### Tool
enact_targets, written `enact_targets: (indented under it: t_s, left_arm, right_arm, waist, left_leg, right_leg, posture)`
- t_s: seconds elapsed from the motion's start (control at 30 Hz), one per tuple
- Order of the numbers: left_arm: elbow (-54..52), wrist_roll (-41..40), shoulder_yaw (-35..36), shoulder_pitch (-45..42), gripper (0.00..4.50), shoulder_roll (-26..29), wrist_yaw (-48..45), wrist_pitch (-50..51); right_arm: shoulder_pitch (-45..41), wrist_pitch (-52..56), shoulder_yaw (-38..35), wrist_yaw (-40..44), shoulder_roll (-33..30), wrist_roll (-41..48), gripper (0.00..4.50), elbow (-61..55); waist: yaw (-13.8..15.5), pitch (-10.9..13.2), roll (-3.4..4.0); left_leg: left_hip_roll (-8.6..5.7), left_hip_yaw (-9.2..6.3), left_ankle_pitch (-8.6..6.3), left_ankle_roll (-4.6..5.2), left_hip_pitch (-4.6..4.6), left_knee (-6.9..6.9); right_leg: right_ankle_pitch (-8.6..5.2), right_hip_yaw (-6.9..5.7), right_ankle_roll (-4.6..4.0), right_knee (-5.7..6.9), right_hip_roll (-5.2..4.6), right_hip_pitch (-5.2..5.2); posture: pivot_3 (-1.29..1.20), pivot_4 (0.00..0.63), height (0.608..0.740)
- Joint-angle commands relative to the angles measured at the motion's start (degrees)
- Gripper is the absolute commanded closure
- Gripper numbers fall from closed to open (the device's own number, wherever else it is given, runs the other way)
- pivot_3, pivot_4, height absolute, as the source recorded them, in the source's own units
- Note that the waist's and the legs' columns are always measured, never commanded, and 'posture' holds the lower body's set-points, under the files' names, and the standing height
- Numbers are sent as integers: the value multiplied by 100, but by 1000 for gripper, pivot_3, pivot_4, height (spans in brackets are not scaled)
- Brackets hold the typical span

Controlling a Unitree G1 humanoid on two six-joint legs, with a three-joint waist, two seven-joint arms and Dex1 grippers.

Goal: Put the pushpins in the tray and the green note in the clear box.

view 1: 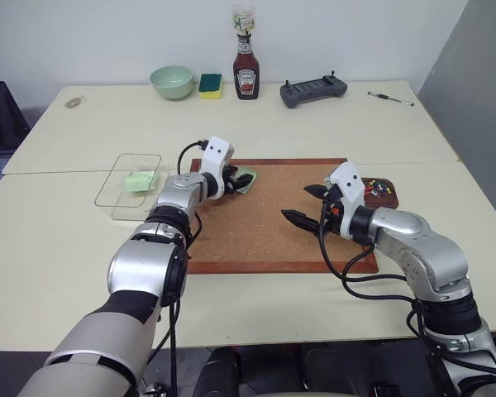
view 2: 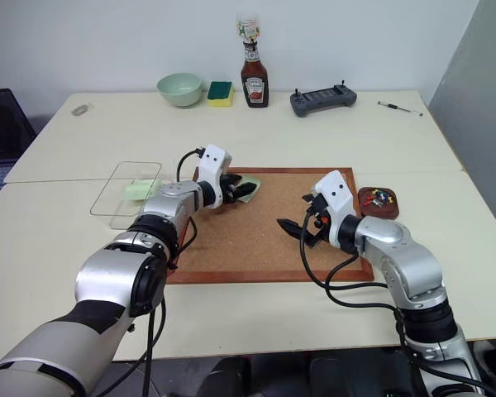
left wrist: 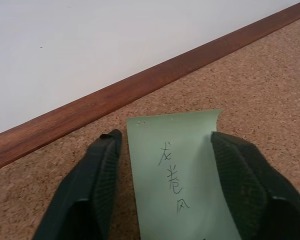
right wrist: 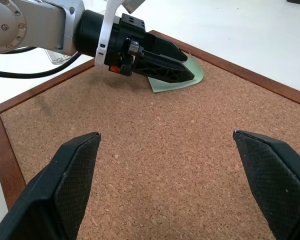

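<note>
Centrally, a wood-framed cork board [view 1: 269, 227] lay on the cream table [view 1: 58, 240]. The left gripper [left wrist: 162, 192] rested low over the board's far-left corner, its two black fingers [left wrist: 92, 190] set apart on either side of the green note [left wrist: 182, 170]; whether they pressed the paper's edges could not be told. The green note lay flat on the cork, near the board's far wooden rim, one corner slightly curled; its handwritten marks ran in a column between the fingers, along the gripper's pointing line. The right gripper [right wrist: 172, 185] hovered above the board's right half, its fingers spread wide with nothing between them, pointing across the cork toward the left gripper. The tray [view 2: 379, 202], a dark reddish-brown oval dish, sat on the table just beside the board's right edge, with the pushpins [view 2: 380, 197] lying inside it, too small for their pointing to be read. The clear box [view 1: 130, 185] stood on the table left of the board, long axis running away from the robot, holding a thicker folded pale green piece [view 1: 138, 180].
</note>
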Motion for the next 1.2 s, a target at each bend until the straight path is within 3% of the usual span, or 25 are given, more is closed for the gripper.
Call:
enact_targets:
  t_s: [0.03, 0.3, 0.4, 0.63, 0.77, 0.93, 1.2]
  left_arm:
    - [-199, 73, -30, -33, 2316, -13, -262, -127]
    - [-1241, -144, -18, 649, 3896, -71, -812, 65]
    - [-2462, -370, -47, 1258, 4456, -83, -1001, 524]
    - [-5471, -975, -16, 2731, 4456, 257, -1191, 1987]
    - [-6327, -1277, 27, 3212, 4456, 447, -1228, 2412]
    - [-6971, -1119, -28, 3607, 4456, 408, -773, 1922]
    - [-7796, -1131, 126, 4065, 2998, 98, 364, 2057]
  right_arm:
    - [-73, -27, -154, -6, -30, 117, 0, -211]
    - [-77, -99, -129, 19, -8, 96, 0, -124]
    - [-100, -133, -93, 60, -5, 88, 0, -73]
    - [-127, -194, -53, 139, -28, 59, 0, 16]
    - [-136, -231, -36, 173, -31, 37, 0, 57]
    - [-138, -272, -33, 178, -33, 34, 0, 85]
    - [-105, -267, -64, 186, -69, 50, 0, 81]
  waist:
    - [0, 0, 0]
    - [-10, 0, 0]
    - [-14, 0, 1]
    - [-69, 0, 1]
    - [-93, -1, 2]
    - [-81, -1, 1]
    - [-46, -1, 1]
  left_leg:
    - [0, 0, 0, 0, 0, 0]
    - [1, -1, 0, 0, 1, 0]
    - [0, -2, 0, 0, 2, 1]
    - [3, -10, 1, -1, 3, 2]
    - [5, -6, 1, -1, 9, 3]
    - [5, -6, 2, -1, 10, 5]
    - [6, -3, 2, -1, 10, 4]
  right_leg:
    - [0, 0, 0, 1, 0, 0]
    - [0, 1, 0, 10, 0, -3]
    - [0, 2, 0, 12, 0, -3]
    - [0, 2, -1, 23, 0, -3]
    - [0, 6, -1, 20, 0, 1]
    - [0, 5, -1, 21, 0, 4]
    - [0, 7, -1, 18, 0, 3]
  posture:
    - [0, 150, 740]
    - [0, 150, 740]
    - [0, 150, 740]
    - [0, 150, 740]
    - [0, 150, 740]
    - [0, 150, 740]
    - [0, 150, 740]
